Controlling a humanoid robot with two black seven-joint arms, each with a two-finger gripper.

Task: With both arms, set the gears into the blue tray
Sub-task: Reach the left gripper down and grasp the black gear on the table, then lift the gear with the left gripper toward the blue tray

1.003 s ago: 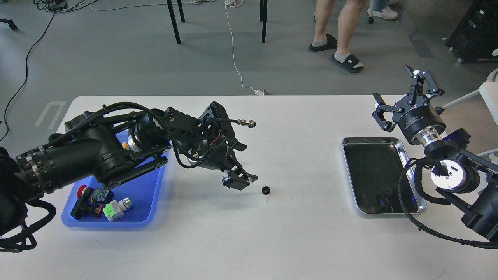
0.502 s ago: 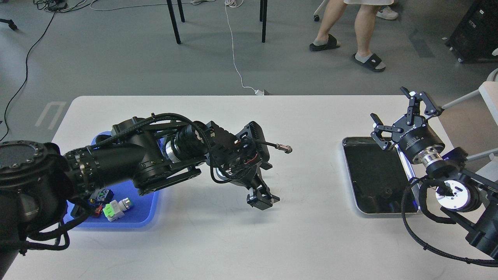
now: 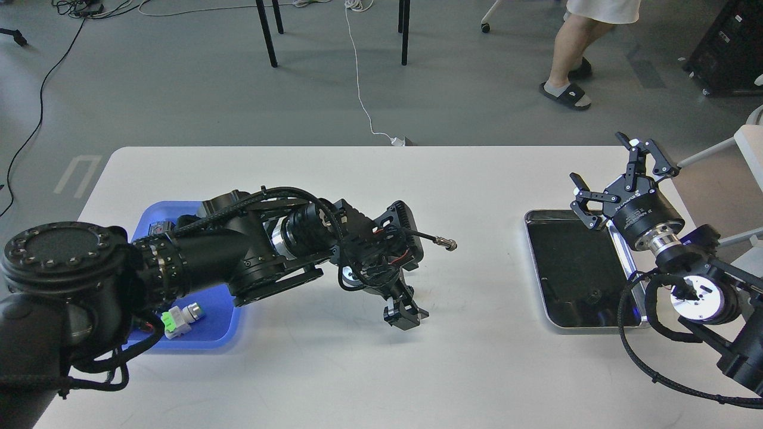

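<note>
No gear shows on the white table. My left gripper points down at the table's middle, its fingertips low over the surface and wide apart; I cannot tell whether they hold anything. The blue tray lies at the left, mostly covered by my left arm. My right gripper hangs open with its fingers spread, above the far right corner of the steel tray. A small dark round thing, possibly a gear, lies on that tray's black floor.
A green-and-white connector block lies in the blue tray's near part. A cable with a metal plug sticks out from my left wrist. A person's legs stand on the floor beyond the table.
My left arm has swung right and down over the spot where a black gear lay on the table; that gear is now hidden. My right gripper sank a little. The person walked right.
</note>
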